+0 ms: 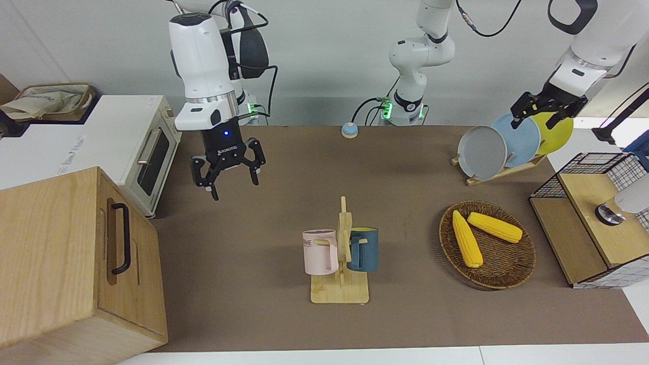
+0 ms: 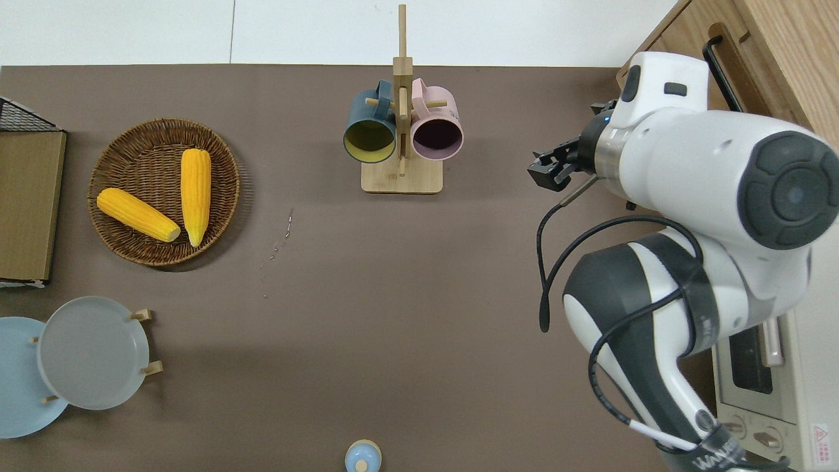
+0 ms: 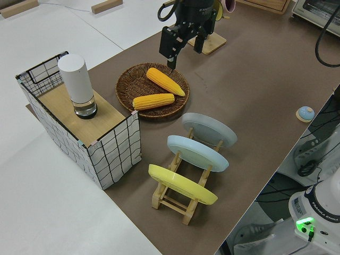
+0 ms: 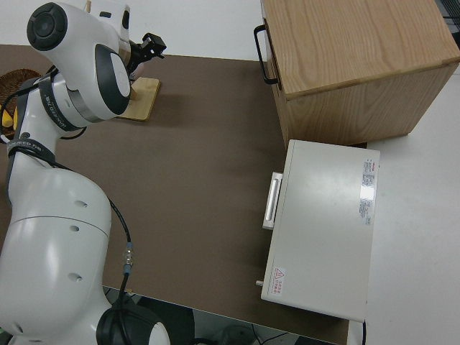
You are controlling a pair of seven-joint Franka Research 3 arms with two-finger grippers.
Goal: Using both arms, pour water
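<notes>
The robot arms [image 1: 203,50] are showing glossy white shells with black rings, and the table cover [image 2: 406,314] is looking matt brown. The mug stand [image 1: 340,284], the cabinet [image 1: 61,263] and the plate rack [image 3: 180,199] are showing pale wood grain. The basket [image 2: 118,157] is looking rough and woven, while the plates [image 3: 210,130] are looking smooth.

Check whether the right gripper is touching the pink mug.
Apart. In the overhead view the right gripper hangs open over bare mat, with a clear strip of table between it and the pink mug on the rack.

Brown-topped table [image 1: 263,238], wooden cabinet [image 1: 66,263], grey wall [image 1: 314,56].
</notes>
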